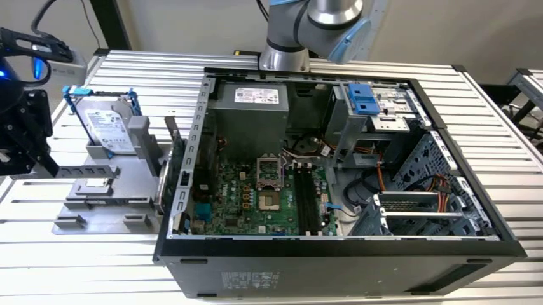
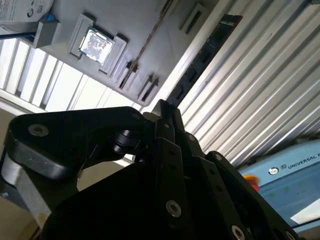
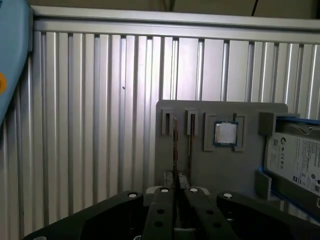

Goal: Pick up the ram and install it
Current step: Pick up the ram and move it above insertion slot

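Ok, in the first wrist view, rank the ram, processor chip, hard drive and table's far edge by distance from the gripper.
1. The ram: edge-on in the grey tray, directly ahead of the gripper.
2. The processor chip and hard drive: both on the tray, same side of the ram; too close to call.
3. The table's far edge: beyond the tray.

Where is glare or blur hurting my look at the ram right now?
Second wrist view: the processor flares white, the ram looks dark yet readable, the gripper is a soft black mass. First wrist view: the gripper is unfocused, the tray evenly lit. Exterior view: even light.
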`<state>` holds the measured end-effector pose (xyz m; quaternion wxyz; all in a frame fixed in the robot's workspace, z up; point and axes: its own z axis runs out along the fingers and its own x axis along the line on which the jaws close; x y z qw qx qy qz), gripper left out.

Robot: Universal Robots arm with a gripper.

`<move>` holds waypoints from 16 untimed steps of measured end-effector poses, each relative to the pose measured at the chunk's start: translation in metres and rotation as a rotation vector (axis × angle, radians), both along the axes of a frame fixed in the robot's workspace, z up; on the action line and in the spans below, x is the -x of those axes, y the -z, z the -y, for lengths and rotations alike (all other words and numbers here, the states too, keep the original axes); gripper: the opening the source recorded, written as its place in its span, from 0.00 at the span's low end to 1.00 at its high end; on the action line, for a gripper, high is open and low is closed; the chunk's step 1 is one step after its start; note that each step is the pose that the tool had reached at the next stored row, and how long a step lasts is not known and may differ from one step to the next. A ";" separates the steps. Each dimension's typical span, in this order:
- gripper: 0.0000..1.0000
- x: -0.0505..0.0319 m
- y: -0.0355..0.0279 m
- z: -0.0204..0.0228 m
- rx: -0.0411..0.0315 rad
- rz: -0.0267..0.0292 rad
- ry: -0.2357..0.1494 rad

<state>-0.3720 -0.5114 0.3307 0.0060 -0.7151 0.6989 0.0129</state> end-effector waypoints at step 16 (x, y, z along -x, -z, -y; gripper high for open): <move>0.00 0.0015 -0.0341 0.0000 0.0000 0.0001 0.000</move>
